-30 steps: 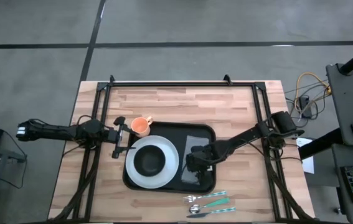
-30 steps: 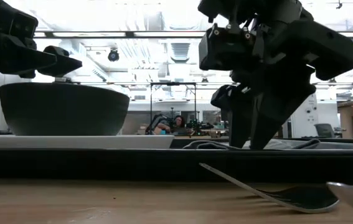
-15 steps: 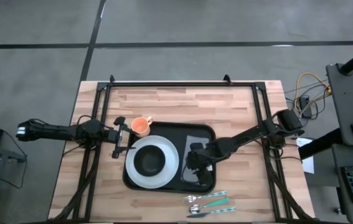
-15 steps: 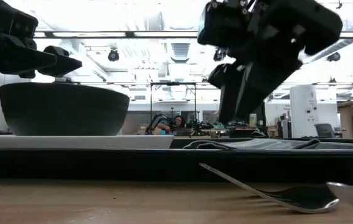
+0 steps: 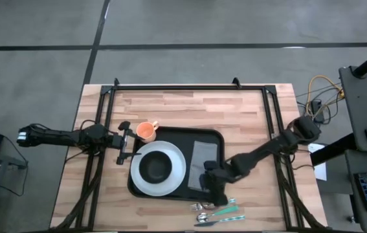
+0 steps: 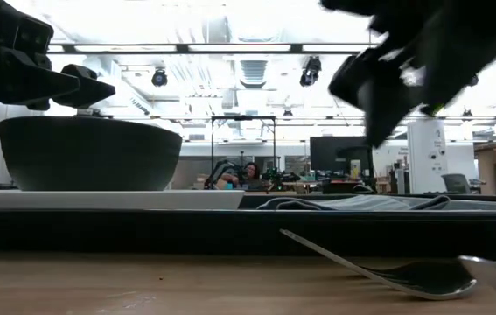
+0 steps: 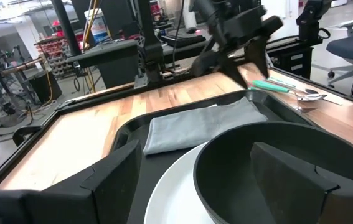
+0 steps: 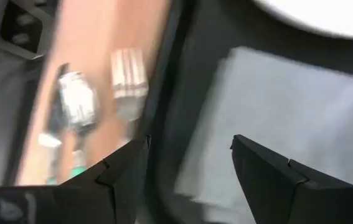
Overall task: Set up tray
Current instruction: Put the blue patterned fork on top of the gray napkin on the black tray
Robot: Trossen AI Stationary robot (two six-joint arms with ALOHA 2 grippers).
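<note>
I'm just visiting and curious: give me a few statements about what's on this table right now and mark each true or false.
1. The bowl sits on the white plate. True.
2. The napkin lies on bare wood. False: it lies inside the tray.
3. The cup is orange. True.
4. The cutlery is in the tray. False: it lies on the table beside it.
5. The right tool holds the napkin. False: it is open and empty.

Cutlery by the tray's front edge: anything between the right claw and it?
Nothing visible. The open right claw hangs over the tray rim, above the napkin's near end; the cutlery lies just beyond on bare table.
</note>
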